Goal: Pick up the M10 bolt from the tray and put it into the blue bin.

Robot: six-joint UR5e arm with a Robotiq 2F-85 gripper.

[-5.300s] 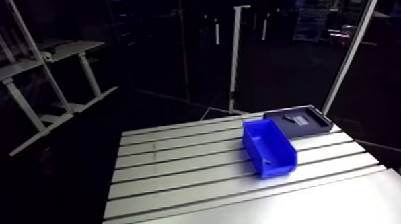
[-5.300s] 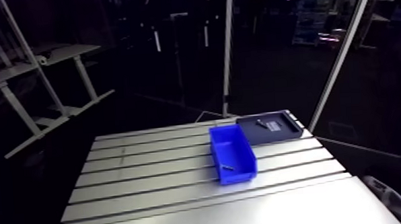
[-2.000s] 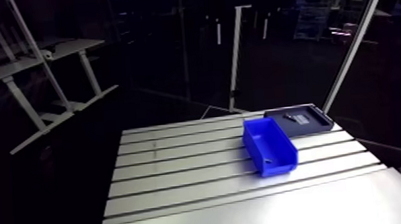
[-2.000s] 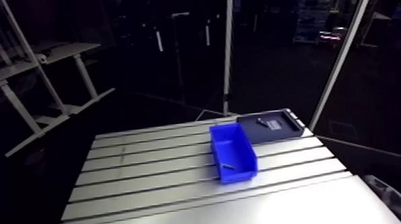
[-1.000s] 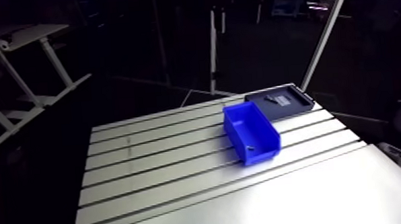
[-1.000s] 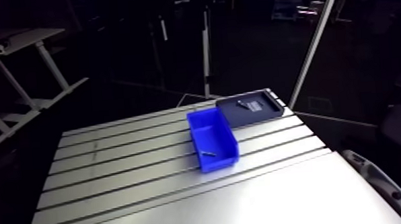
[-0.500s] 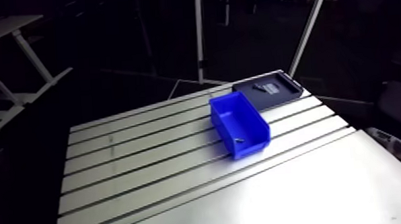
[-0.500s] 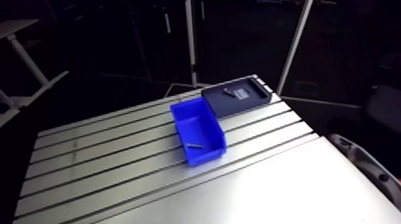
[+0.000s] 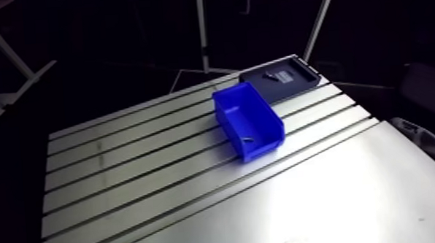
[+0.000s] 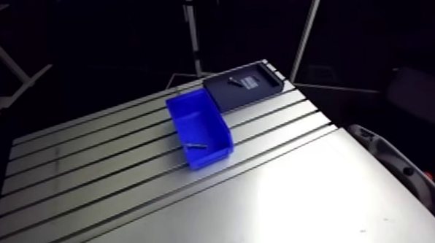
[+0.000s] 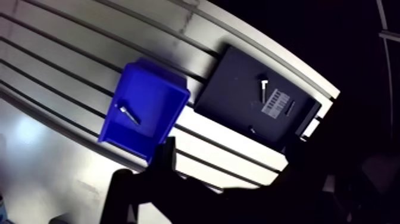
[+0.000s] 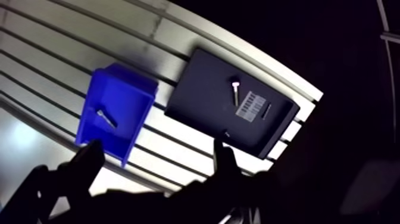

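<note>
A blue bin (image 9: 248, 121) stands on the slotted table (image 9: 137, 180) with one small bolt (image 9: 247, 138) lying inside it. Right behind the bin sits a dark tray (image 9: 279, 78) holding a silver bolt (image 12: 235, 92), a white label (image 12: 253, 106) and a small dark piece (image 12: 266, 110). In the wrist view my gripper (image 12: 156, 158) hangs high above the table, open, its dark fingers (image 12: 89, 156) spread wide with nothing between them. Bin and tray both lie ahead of the fingers. The arm view does not show the gripper.
The table's right edge and far edge run close by the tray. A grey curved part (image 10: 396, 169) sits off the table's right side. Wide bare table stretches left of and in front of the bin.
The arm view has tilted down and swung, so the whole scene shifts. Bin, tray and both bolts keep their places on the table.
</note>
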